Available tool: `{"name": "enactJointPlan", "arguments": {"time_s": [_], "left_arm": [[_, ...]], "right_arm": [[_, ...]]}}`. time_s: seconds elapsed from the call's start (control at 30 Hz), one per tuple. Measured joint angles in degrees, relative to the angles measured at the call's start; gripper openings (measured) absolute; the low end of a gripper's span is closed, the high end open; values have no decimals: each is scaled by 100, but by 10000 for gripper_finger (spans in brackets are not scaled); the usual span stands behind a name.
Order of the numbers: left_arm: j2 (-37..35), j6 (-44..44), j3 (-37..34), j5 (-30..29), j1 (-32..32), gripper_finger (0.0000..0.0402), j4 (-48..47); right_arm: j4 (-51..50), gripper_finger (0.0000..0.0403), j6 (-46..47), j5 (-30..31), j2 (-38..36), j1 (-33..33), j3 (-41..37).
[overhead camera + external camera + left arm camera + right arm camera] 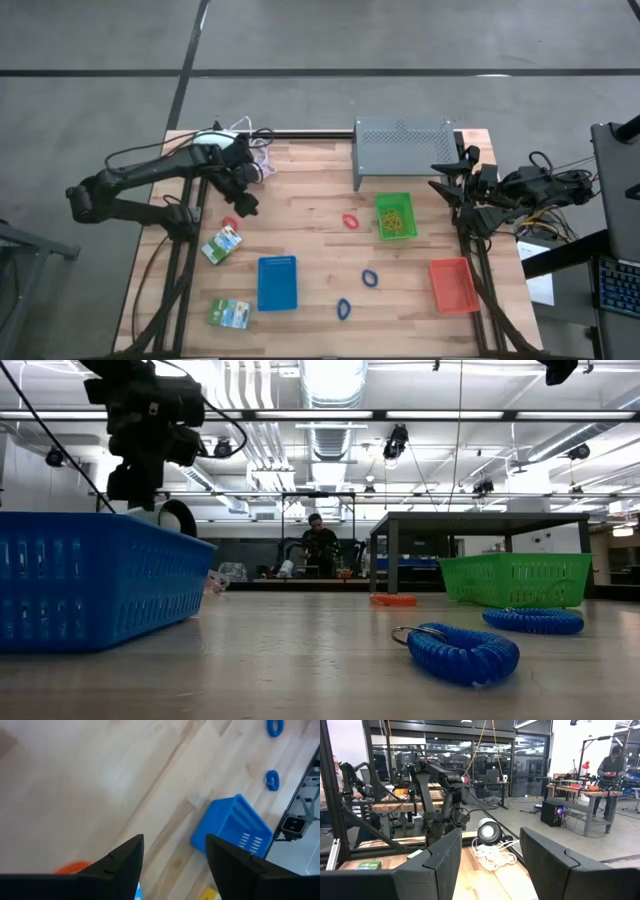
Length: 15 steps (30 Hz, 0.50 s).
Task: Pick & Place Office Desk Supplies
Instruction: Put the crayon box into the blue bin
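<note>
Left gripper (243,203), fingers apart, hovers seemingly above a red loop (230,222) (right gripper (447,190) apart at table edge).

Grey concrete floor (400,35) surrounds the wooden counter (310,240); far off, ceiling strip lights (330,375), glass partitions (520,765) and workbenches (575,790).

The table holds three trays: one blue tray (277,282), one green tray (395,216), one red tray (453,284). There are two blue loops (369,277), two red loops (350,220), and two green-and-white packets (222,244). Yellow rubber bands (394,222) lie in the green tray, at 3 o'clock; their number is unclear.
</note>
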Motion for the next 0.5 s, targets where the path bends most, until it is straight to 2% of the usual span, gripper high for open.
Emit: {"name": "enactJointPlan", "arguments": {"time_s": [0.17, 0.33, 0.5], "left_arm": [[4, 253, 19, 48, 4, 216, 130], [4, 680, 19, 704, 4, 216, -63], [4, 1076, 19, 528, 4, 216, -253]], "right_arm": [[-1, 199, 0, 0, 0, -2, 0], [-1, 199, 0, 0, 0, 0, 0], [-1, 199, 0, 0, 0, -2, 0]]}}
